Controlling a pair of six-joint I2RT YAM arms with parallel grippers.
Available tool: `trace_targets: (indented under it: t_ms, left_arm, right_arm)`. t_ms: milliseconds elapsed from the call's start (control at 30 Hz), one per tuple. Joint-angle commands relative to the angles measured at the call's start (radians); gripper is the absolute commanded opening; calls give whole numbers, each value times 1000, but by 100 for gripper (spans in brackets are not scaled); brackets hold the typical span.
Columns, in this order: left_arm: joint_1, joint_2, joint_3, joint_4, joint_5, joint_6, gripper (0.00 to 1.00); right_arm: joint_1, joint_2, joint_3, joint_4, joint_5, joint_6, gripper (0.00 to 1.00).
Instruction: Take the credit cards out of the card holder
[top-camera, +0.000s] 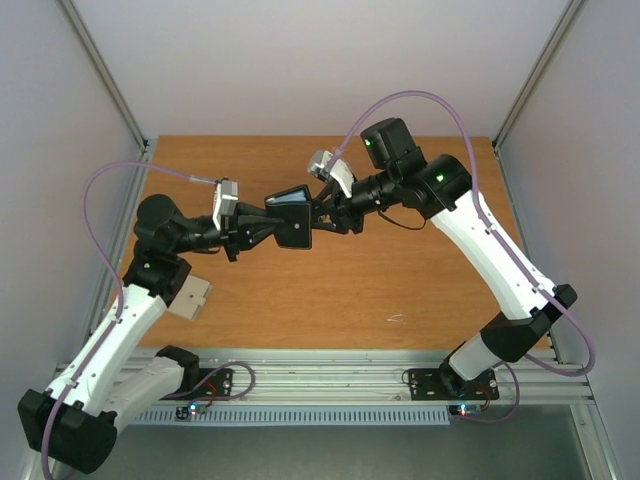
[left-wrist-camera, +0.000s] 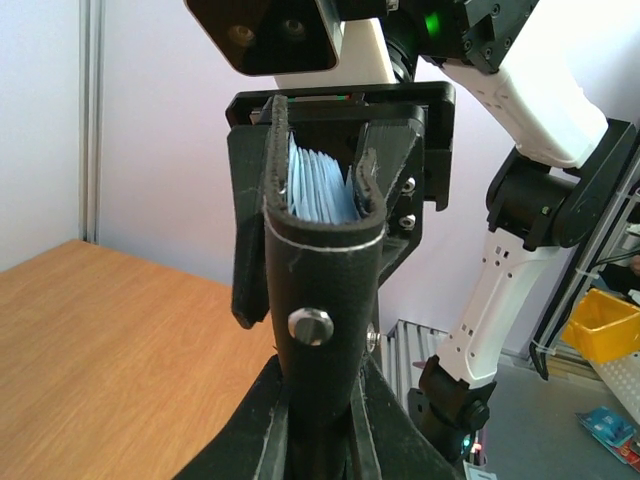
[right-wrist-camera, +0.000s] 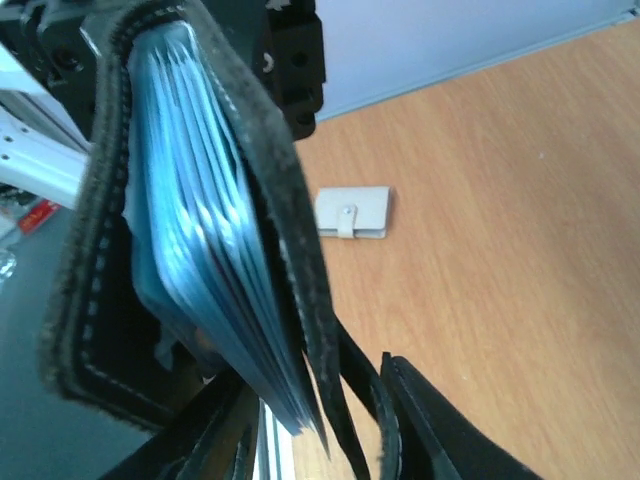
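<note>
**Card holder held open in mid-air between both arms**

We see the card holder (left-wrist-camera: 320, 290) off the table (top-camera: 400, 290), above its middle and slightly toward the far side. It is black, with white stitching along the edges and a round metal snap stud (left-wrist-camera: 311, 326) on its outer face. Its two flaps stand apart, and between them a fan of pale blue leaves (right-wrist-camera: 200, 220) shows. We cannot make out any single card among them.

The left gripper (left-wrist-camera: 320, 410) is clamped on the holder's folded end, its fingers pressed to both sides. The right gripper (right-wrist-camera: 315, 400) comes in from the opposite side with its jaws apart, one between the flaps and one outside. We cannot tell whether they press on the leather.

On the table near the left arm lies a small pale beige case (right-wrist-camera: 350, 213), closed with a strap.
</note>
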Motion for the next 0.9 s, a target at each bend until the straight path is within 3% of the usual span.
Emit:
trace_targets:
  t_ms: [0,100,167,200,233,267,300,333,367,433,533,633,700,867]
  left_arm:
    - [-9,-8,4,61,7,7,0]
    - [-19,-7,1,55,-30,-1,0]
    - [-27,-8,-3,40,-85,-9,0]
    - [-30,-10,-6,22,-132,-14,6]
    - [-32,-13,-10,0,-208,-21,23]
    - [-34,-14,-14,-28,-291,-25,45]
    - [-34,-13,-19,-57,-390,-30,74]
    - [-34,-13,-23,-84,-483,-27,92]
    - [-34,-12,-27,-112,-569,-22,98]
    - [-34,-10,-31,-149,-670,-4,99]
    - [-34,-14,-34,-155,-628,62,99]
    - [-34,-11,-41,-147,-582,61,99]
    - [-34,-2,-46,-150,-566,61,99]
    - [-34,-2,-60,-140,-587,22,99]
  right_arm:
    - [8,38,90,-14,-116,-10,28]
    - [8,46,93,-21,-145,1,3]
    - [7,21,58,16,-131,31,1]
    - [4,5,32,49,-109,59,1]
    - [0,-12,6,91,-73,104,1]
    - [-7,-28,-20,133,-20,155,1]
    - [-14,-40,-43,167,52,209,1]
    - [-19,-46,-54,187,109,256,1]
    - [-21,-45,-54,194,184,303,1]
    - [-21,-22,-8,159,381,422,1]
    - [16,49,127,-43,721,561,1]
    - [118,120,242,-171,1061,567,1]
    - [173,157,282,-183,1120,545,1]
    - [211,187,312,-175,1086,526,1]
